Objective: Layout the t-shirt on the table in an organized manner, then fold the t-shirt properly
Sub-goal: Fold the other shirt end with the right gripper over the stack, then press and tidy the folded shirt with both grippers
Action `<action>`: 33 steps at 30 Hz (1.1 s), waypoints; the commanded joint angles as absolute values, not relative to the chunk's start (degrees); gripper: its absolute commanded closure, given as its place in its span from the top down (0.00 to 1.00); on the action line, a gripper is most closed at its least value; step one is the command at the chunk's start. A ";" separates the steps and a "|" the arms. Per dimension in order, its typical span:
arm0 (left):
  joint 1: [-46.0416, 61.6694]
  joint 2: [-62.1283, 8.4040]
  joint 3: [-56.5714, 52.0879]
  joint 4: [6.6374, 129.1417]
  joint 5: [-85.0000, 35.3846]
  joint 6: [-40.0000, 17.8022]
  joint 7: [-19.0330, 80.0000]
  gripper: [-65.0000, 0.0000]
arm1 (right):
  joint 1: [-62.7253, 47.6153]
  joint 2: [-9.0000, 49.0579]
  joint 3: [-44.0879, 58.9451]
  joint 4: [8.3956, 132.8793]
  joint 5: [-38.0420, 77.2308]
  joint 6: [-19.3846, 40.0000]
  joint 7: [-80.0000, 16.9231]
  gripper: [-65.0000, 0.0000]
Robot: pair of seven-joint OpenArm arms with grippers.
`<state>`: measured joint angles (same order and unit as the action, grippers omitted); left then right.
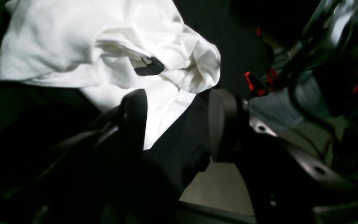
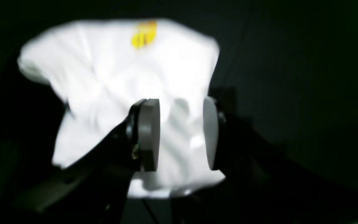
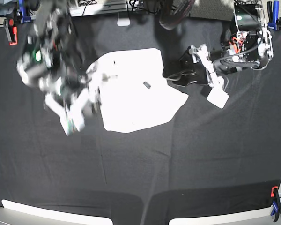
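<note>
Where clamps (image 3: 10, 32) grip, wrinkled black table (image 3: 140, 173), white t-shirt (image 3: 131, 93).

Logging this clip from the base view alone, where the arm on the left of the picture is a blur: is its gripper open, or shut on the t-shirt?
Observer: The right wrist view shows the right gripper open, pads apart, with the white t-shirt lying beyond the gap.
Operator: Is any print showing? I see only white.
Observer: Yes, a patch of yellow print shows at the shirt's far edge in that view.
Operator: And the other arm?
Observer: The left gripper is open too, with nothing between its pads. A bunched fold of the shirt lies just beyond them.
</note>
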<state>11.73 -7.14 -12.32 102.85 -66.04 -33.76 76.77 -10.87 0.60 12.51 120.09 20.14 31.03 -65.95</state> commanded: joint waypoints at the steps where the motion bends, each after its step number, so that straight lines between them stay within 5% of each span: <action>1: 11.11 -7.16 -12.32 103.88 -67.79 -34.35 76.27 0.46 | -11.77 -0.32 12.21 121.10 22.24 31.33 -64.62 0.35; 12: 11.27 -7.18 -12.32 103.88 -67.77 -34.35 76.58 0.46 | -15.22 -2.55 8.19 109.97 20.03 32.56 -57.14 0.35; 26: 11.27 -7.25 -12.34 103.88 -67.59 -34.35 76.77 0.46 | -12.29 -3.03 -8.14 104.75 36.69 36.23 -59.57 0.35; 33: 11.27 -7.73 -12.32 103.88 -67.66 -34.33 76.47 0.46 | -2.50 -3.03 -2.26 106.17 35.73 36.16 -60.88 0.35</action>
<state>11.60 -7.64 -12.36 102.85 -66.15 -33.74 76.95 -3.68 -2.74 -2.11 104.77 34.33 35.77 -62.59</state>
